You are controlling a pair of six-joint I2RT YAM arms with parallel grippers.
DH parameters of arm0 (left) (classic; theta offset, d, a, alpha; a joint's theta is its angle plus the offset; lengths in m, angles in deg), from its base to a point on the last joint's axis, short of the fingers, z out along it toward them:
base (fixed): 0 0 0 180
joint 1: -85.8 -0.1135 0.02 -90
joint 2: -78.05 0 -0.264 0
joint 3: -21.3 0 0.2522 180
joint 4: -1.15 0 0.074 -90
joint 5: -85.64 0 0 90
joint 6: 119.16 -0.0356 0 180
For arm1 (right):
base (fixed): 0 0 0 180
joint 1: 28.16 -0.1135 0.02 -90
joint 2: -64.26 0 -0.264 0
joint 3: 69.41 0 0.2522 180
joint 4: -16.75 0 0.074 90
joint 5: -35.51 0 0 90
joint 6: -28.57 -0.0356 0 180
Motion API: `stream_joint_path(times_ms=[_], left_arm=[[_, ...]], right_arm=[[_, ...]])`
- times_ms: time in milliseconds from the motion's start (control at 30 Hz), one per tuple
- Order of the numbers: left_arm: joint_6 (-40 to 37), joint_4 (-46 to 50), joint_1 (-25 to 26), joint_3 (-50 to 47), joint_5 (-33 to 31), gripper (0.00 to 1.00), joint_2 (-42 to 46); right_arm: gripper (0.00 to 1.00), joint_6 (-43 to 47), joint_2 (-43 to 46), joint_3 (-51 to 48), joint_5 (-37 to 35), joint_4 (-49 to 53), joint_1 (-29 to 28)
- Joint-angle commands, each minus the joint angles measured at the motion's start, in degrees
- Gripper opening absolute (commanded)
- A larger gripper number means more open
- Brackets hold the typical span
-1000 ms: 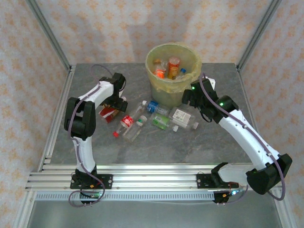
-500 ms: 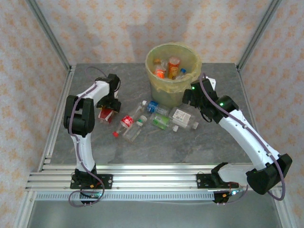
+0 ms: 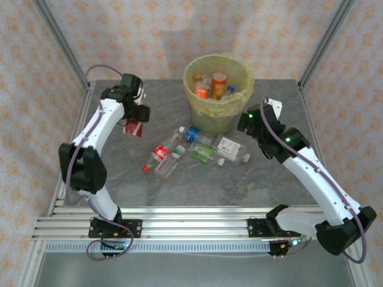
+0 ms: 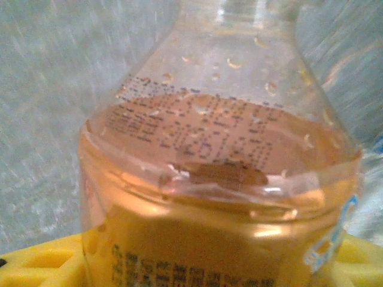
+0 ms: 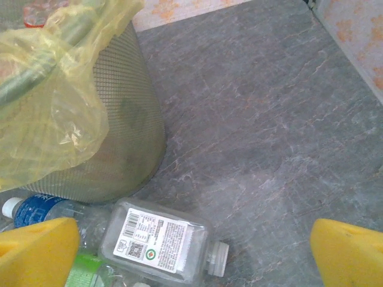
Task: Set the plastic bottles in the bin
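Observation:
My left gripper is shut on a clear bottle with a red-orange label, held above the table's left side. In the left wrist view this bottle is pressed between the yellow fingers. Several more bottles lie in front of the bin: a red-labelled one, a blue-labelled one, a green-labelled one and a square white-labelled one. My right gripper is open over the white-labelled bottle, beside the bin. Several bottles lie inside the bin.
A loose yellowish bag edge hangs over the bin's mesh wall. Metal frame posts stand at the table's back corners, with patterned walls behind. Bare grey table stretches right of the bin.
My left arm has lifted the red-orange bottle off the table and swung up and to the left. The right arm has shifted slightly right and toward the front.

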Motion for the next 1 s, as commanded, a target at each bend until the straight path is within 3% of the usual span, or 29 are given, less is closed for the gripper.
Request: stream_joint_path(times_ms=[0, 200, 467, 700, 967], left_arm=[[2.83, -4.09, 3.93, 4.03, 1.65, 0.64, 5.97], [2.82, -12.99, 10.93, 10.62, 3.87, 0.64, 8.84], [11.56, -28.95, 14.38, 16.34, 8.59, 0.64, 6.05], [16.86, -38.91, 17.34, 22.17, 6.97, 0.65, -0.12], [19.03, -36.33, 20.75, 39.66, 4.56, 0.65, -13.72]], right_arm=[[0.99, -0.66, 1.6, -2.04, -3.51, -1.23, 0.02], [0.99, -0.81, 2.11, -4.17, -3.57, -2.5, 0.05], [0.99, -1.69, 2.42, -5.88, -2.74, -3.04, 0.06], [0.99, -2.31, 3.63, -7.5, -1.89, -3.78, 0.05], [0.99, -3.21, 6.26, -9.8, -2.58, -3.59, 0.07]])
